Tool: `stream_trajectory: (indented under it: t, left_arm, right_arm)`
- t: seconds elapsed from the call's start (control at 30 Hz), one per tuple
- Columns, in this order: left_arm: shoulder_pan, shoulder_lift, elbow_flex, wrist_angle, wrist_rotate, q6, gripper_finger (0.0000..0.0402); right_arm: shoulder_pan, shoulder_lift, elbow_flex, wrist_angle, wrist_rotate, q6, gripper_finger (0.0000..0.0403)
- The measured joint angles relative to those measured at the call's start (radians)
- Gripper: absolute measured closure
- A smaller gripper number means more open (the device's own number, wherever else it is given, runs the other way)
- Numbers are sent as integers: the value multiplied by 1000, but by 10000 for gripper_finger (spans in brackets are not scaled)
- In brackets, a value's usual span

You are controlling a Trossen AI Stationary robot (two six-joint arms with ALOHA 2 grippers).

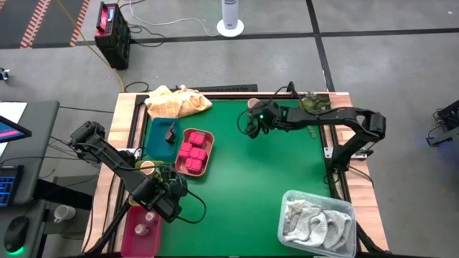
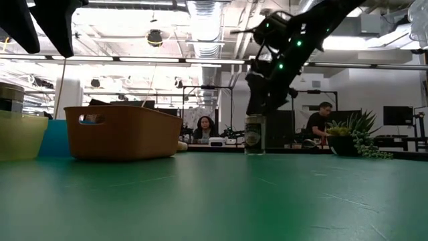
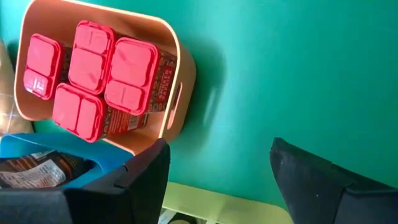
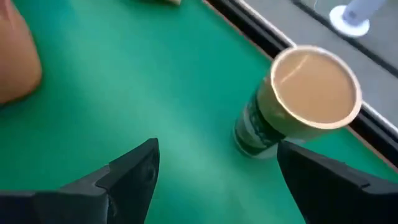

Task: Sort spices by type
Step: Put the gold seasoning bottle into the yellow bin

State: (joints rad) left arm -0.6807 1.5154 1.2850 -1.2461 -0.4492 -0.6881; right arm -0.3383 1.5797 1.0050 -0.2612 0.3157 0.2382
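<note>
Green felt covers the table [image 1: 272, 165] from its near edge to the far rail. At the near right corner sits a clear plastic tub [image 1: 348, 209] holding a white-grey cloth [image 1: 315, 223]; at the near left, a magenta tray [image 1: 133, 240] with small clear jars [image 1: 143, 229]. The left hand [image 1: 178, 192] hovers by that tray, fingers spread, grasping nothing. Farther back stand a salmon tray [image 1: 204, 166] of pink square-lidded spice packets [image 1: 192, 150] and a blue tray [image 1: 159, 137], then a crumpled yellow cloth [image 1: 179, 102]. The right hand [image 4: 217, 162] hangs released, fingers wide, just beside a tan-topped cylindrical spice cup [image 4: 298, 99] near the far rail. A potted plant stands at the table's far right corner; beyond, an office with ceiling lights, monitors and two seated people [image 2: 204, 127].
</note>
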Motion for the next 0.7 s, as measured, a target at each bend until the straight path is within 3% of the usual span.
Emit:
stream_trajectory:
  t: [0.17, 0.5, 0.7]
  left_arm:
    - [0, 0, 0, -1, 1, -2, 136]
    - [0, 0, 0, 0, 22, 3, 136]
    - [0, 0, 0, 2, 21, 8, 136]
  right_arm:
    - [23, -18, 0, 41, 151, 31, 52]
    - [-81, -2, 0, 241, 156, -11, 49]
    - [-97, 72, 0, 246, 134, 15, 51]
